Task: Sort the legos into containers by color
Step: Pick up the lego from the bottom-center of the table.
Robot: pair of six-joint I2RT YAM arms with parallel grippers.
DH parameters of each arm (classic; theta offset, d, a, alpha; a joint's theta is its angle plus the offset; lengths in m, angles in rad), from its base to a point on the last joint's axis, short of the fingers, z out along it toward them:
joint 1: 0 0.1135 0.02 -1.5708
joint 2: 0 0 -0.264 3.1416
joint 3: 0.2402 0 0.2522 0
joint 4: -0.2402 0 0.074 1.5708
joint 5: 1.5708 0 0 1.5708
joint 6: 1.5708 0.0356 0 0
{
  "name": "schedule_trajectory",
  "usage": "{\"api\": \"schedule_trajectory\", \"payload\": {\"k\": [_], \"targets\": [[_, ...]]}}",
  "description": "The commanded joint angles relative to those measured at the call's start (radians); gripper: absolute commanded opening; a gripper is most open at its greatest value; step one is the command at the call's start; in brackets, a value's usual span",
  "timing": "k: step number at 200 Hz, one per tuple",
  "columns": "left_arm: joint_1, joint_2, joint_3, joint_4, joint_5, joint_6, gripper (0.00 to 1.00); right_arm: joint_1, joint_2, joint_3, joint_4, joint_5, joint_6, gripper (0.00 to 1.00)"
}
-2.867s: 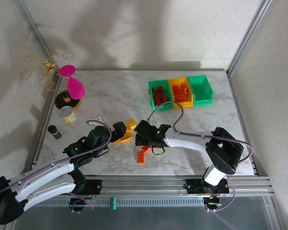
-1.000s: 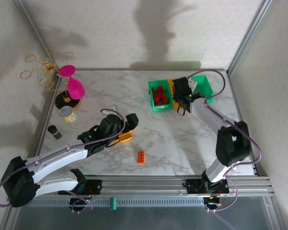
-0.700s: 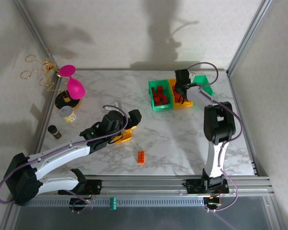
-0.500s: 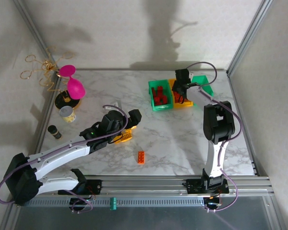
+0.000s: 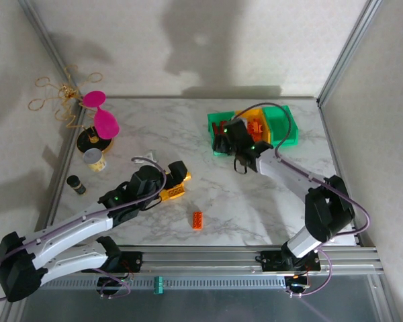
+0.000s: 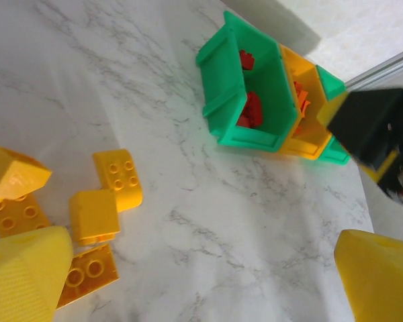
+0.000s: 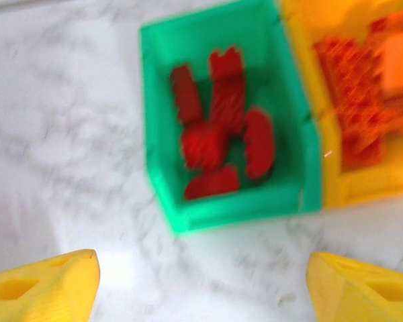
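My left claw [image 6: 201, 245] is spread wide, with nothing between its yellow fingers [image 6: 23, 272], and it hangs low over the marble tabletop [image 6: 188, 194]. Five yellow bricks [image 6: 116, 178] lie close together on the tabletop just ahead of my left finger, studs up on most of them. From above, that claw [image 5: 179, 175] sits right over the same cluster, and a single orange brick [image 5: 198, 219] lies apart from it, nearer the arm bases.

My right claw [image 7: 201, 268] is also spread and carries nothing. It hovers over bare marble just in front of the near wall of the green bin [image 7: 235, 209]. That bin holds the red bricks [image 7: 215, 134]. The yellow bin [image 7: 369, 189] is joined to its side and holds the orange bricks [image 7: 352, 80]. This view is blurred, so I cannot count them. From above, the end green bin [image 5: 289, 139] closes the row.
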Motion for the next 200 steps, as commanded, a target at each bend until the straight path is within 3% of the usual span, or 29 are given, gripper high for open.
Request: {"api": "schedule_trajectory", "payload": {"k": [1, 38, 68, 116, 200], "targets": [[0.007, -0.048, -0.041, -0.076, -0.043, -0.042, 1.0, 0.078, -0.068, -0.067, -0.084, -0.027, 0.033, 0.83], [0.008, -0.145, -0.119, -0.148, -0.062, -0.087, 1.0, 0.242, -0.148, -0.176, -0.144, -0.034, 0.126, 0.87], [0.007, -0.212, -0.157, -0.199, -0.071, -0.14, 1.0, 0.386, -0.177, -0.257, -0.074, -0.105, 0.199, 0.88], [0.007, -0.279, -0.187, -0.271, -0.104, -0.179, 1.0, 0.567, -0.099, -0.28, -0.049, -0.029, 0.29, 0.87], [0.008, -0.305, -0.176, -0.315, -0.145, -0.195, 1.0, 0.646, 0.134, -0.169, -0.093, 0.04, 0.292, 0.75]]}}
